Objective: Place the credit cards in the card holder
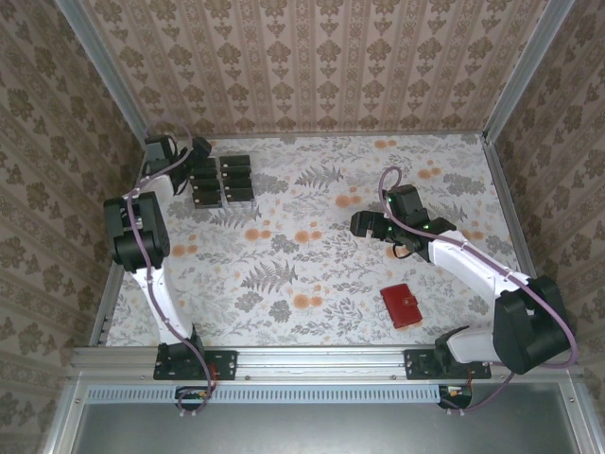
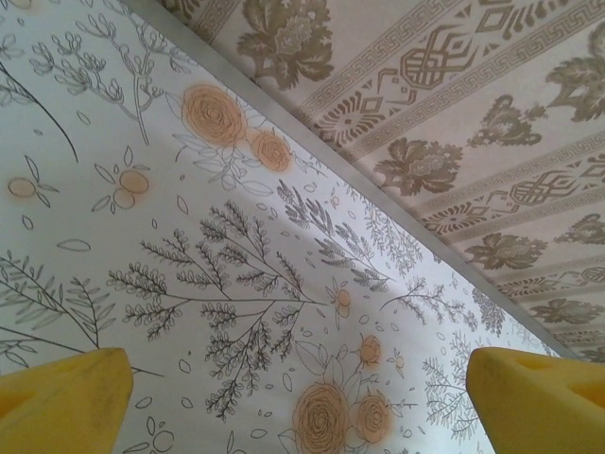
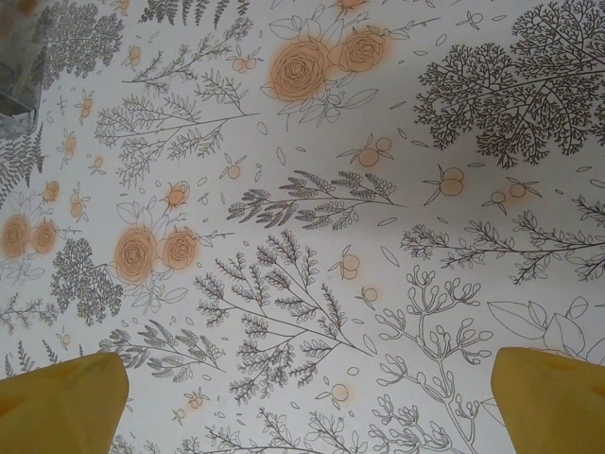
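Several black credit cards (image 1: 223, 180) lie in rows on the flowered table at the back left. My left gripper (image 1: 199, 148) hovers at their back left corner; in the left wrist view its yellow fingers (image 2: 62, 399) stand wide apart over bare tablecloth, so the left gripper (image 2: 302, 416) is open and empty. The red card holder (image 1: 404, 305) lies closed at the front right. My right gripper (image 1: 363, 224) hangs over the table's middle, behind and left of the card holder. Its yellow fingertips (image 3: 60, 402) are spread, so the right gripper (image 3: 307, 407) is open with nothing between them.
Patterned walls with metal rails (image 1: 104, 85) close the table in at the back and both sides. The back wall's foot (image 2: 378, 180) runs close ahead of my left gripper. A greyish see-through edge (image 3: 17, 99) shows at the top left of the right wrist view.
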